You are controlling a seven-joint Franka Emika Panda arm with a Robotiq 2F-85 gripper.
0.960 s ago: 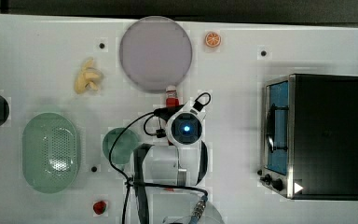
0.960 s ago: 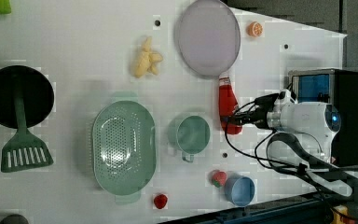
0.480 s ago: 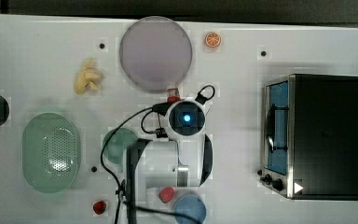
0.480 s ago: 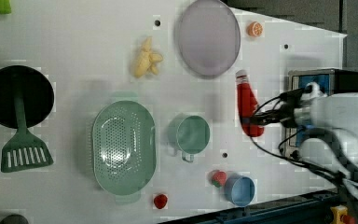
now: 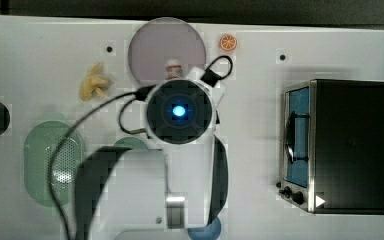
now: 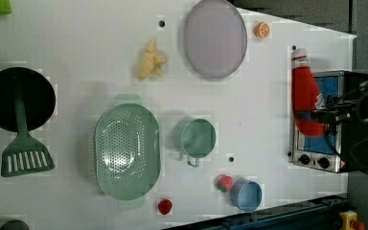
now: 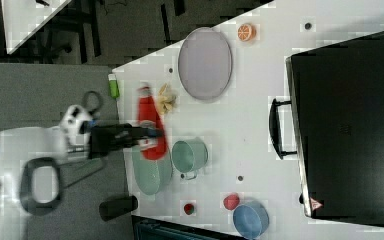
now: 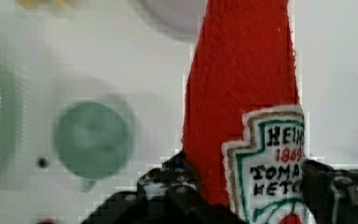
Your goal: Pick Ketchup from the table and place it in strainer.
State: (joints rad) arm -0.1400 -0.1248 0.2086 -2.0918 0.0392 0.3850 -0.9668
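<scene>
**Ketchup bottle gripped and carried above the table, strainer not yet reached**

Nearest the wrist camera, the black two-fingered gripper is seen clamped at a middling width on the lower body of the red, felt-textured ketchup bottle with a white cap and a lettered label; black fingers are visible on both sides of the label. In the left view the same ketchup bottle is held clear of the white table, cap pointing to the far edge, and is seen in front of the silver and black toaster oven at the left view's right. In the right view the gripper is seen closed on the bottle's lower half.

Beyond it on the table, the round green metal cup with a small handle stands between the bottle and the pale mint-green oval perforated plastic strainer, which lies well apart, toward the left view's left. Farther still lie the yellow banana-like toy and the round grey plate.

The grip is judged to sit low on a soft body, so the bottle could tilt or slip during the carry. A low path could knock the green cup. A release made too early, or over the rim, could leave the bottle on the table or propped on the strainer's edge.
</scene>
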